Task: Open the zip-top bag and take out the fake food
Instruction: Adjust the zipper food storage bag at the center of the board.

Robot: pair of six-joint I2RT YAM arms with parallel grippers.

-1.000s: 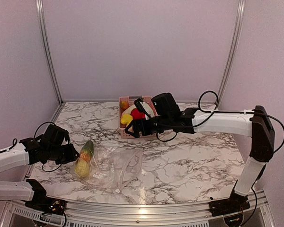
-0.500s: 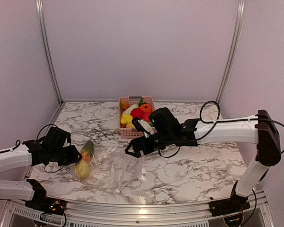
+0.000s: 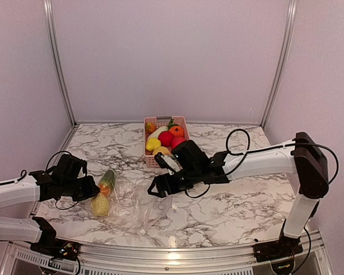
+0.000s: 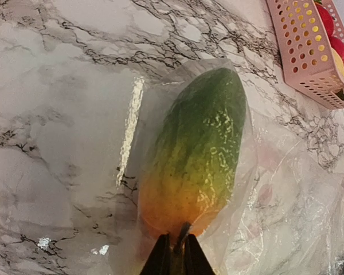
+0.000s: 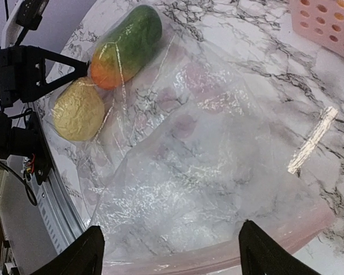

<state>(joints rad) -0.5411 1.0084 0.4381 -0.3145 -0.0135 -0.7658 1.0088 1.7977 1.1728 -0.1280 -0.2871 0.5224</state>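
Note:
The zip-top bag point(image 3: 139, 205) lies crumpled on the marble, its pinkish zip strip point(image 5: 218, 260) toward the right arm. Two pieces of the fake food sit inside its left end: a green-and-orange fruit point(image 4: 198, 149) point(image 3: 106, 181) and a bumpy yellow one point(image 5: 77, 110) point(image 3: 100, 204). My left gripper point(image 4: 176, 255) point(image 3: 93, 187) is shut, pinching the bag's film just in front of the green-and-orange fruit. My right gripper point(image 5: 172, 258) point(image 3: 160, 188) hovers open and empty over the zip end, one finger on each side of the bag's width.
A pink slotted basket point(image 3: 151, 161) point(image 4: 301, 54) stands behind the bag, holding red, yellow, orange and white fake food point(image 3: 166, 139). Purple walls with metal posts close in the back and sides. The table's metal front rail point(image 3: 172, 252) runs close to the bag.
My right arm has swung from above the basket down and left to the bag's zip end. The left gripper's jaws have narrowed onto the film.

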